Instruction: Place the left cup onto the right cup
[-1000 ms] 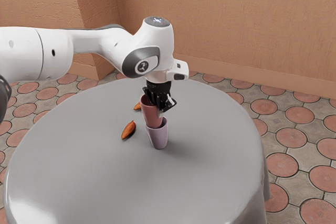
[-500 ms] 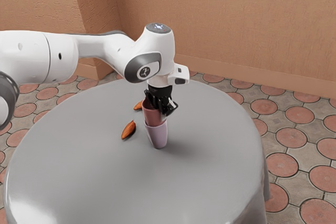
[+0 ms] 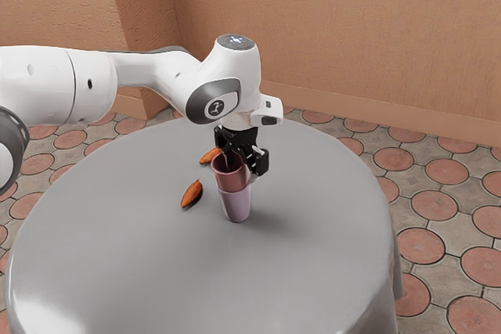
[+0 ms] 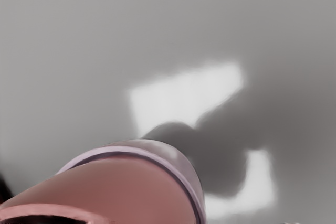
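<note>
Grey round table (image 3: 117, 271) underneath. Found maroon cup (image 3: 232, 177) seated upright inside lilac cup (image 3: 235, 206); judged stacking done. Saw gripper (image 3: 243, 159) spread wide around rim; only withdrawal seemingly left.

The inner cup (image 3: 232, 174) is seated upright in the outer cup (image 3: 235, 206), which stands on the table (image 3: 313, 271) near its middle. The gripper (image 3: 241, 156) is placed directly above the stacked pair, its fingers parted to either side of the inner cup's rim. One almond-shaped piece (image 3: 191, 192) is laid on the table near the outer cup, toward the exterior view's left. A second almond-shaped piece (image 3: 210, 156) is found behind the cups. In the wrist view, the inner cup (image 4: 121, 182) is seen just under the hand, ringed by the outer cup (image 4: 176, 156).
</note>
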`<state>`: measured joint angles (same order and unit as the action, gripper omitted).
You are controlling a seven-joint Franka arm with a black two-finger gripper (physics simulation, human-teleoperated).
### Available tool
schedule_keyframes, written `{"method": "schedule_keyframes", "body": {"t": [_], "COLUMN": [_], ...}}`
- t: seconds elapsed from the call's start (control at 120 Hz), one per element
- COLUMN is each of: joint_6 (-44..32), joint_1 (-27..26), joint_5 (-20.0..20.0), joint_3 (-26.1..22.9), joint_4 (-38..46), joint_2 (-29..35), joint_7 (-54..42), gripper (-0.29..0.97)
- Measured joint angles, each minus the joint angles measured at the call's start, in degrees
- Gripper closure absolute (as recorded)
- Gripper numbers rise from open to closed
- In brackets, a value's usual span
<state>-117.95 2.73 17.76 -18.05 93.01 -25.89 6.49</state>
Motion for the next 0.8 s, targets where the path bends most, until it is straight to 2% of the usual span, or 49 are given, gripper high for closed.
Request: {"method": "schedule_keyframes", "body": {"t": [0.3, 0.5, 0.567, 0.633, 0.8], "joint_6": [0.3, 1.1, 2.3, 4.1, 11.0], "joint_1": [-0.5, -1.3, -1.4, -1.4, -1.1], "joint_5": [-0.3, -1.2, -2.6, -4.1, -9.4], "joint_3": [-0.3, -0.5, -0.1, 1.5, 10.2], "joint_4": [0.1, 0.8, 0.8, 0.9, 0.7], "joint_2": [2.3, 7.9, 10.5, 13.5, 21.2], "joint_7": [0.0, 0.0, 0.0, 0.0, -0.1], "gripper": [0.08, 0.05, 0.04, 0.03, 0.01]}}
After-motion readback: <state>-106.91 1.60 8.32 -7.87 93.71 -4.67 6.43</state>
